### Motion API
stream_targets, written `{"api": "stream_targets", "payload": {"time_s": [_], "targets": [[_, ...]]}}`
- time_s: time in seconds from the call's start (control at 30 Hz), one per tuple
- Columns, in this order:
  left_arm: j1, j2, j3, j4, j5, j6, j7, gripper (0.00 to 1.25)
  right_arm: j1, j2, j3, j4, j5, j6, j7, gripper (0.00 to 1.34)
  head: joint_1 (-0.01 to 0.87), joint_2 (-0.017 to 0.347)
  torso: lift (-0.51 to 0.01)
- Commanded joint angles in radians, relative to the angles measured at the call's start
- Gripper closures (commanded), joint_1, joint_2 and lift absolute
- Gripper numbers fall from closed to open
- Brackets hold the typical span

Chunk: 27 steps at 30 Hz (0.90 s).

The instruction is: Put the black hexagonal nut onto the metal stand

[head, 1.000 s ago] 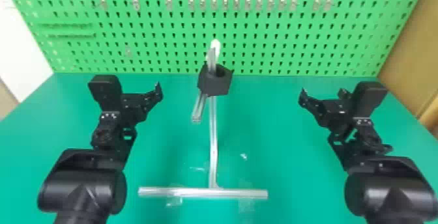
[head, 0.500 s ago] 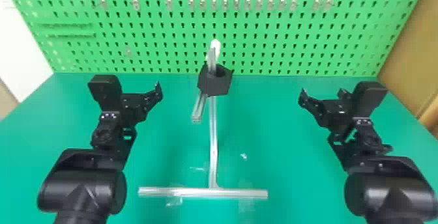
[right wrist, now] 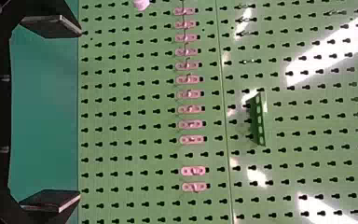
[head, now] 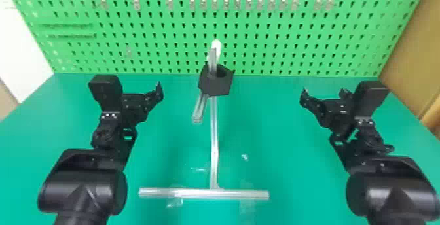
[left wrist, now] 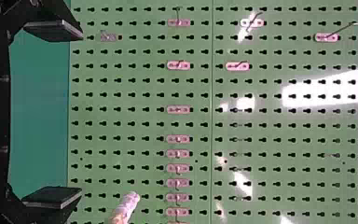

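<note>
In the middle of the worktop (head: 281, 129), on the upper part of the silver metal stand (head: 214, 162), there's the black hexagonal nut (head: 221, 85), so that's where the task's piece is. It's a pretty chunky thing, dark and kinda matte, with flat sides meeting at clear corners and a wide round hole that you look down into from above. One of the silver bars runs up out of that hole, closer to the left side of it, so the nut looks to be around the bar rather than beside it. Another bar slants out below it toward the robot's left, and a long one runs down to the crosspiece (head: 242, 194) nearest the robot. Can't make out any thread inside the hole, too dark in there. Left hand (head: 140, 95) is off to the left of the stand, fingers spread wide with nothing between them. Right hand (head: 324, 97) is over on the other side, same deal, wide and empty. Both are well apart from the nut. Behind it all there's a bright green pegboard (head: 376, 20) with a row of little metal hooks (head: 249, 1) across it.
</note>
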Motion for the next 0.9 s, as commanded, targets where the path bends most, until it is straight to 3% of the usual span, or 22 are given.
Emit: {"api": "stream_targets", "payload": {"time_s": [0.0,0.87], "targets": [[0.000,0.000,0.000,0.000,0.000,0.000,0.000,0.11,0.000,0.000,0.001,0.000,-0.002,0.002,0.000,0.09,0.693,0.081,-0.001],[-0.005,0.000,0.003,0.000,0.002,0.000,0.000,0.11,-0.006,-0.003,0.006,0.000,-0.006,0.011,0.000,0.09,0.693,0.081,-0.001]]}}
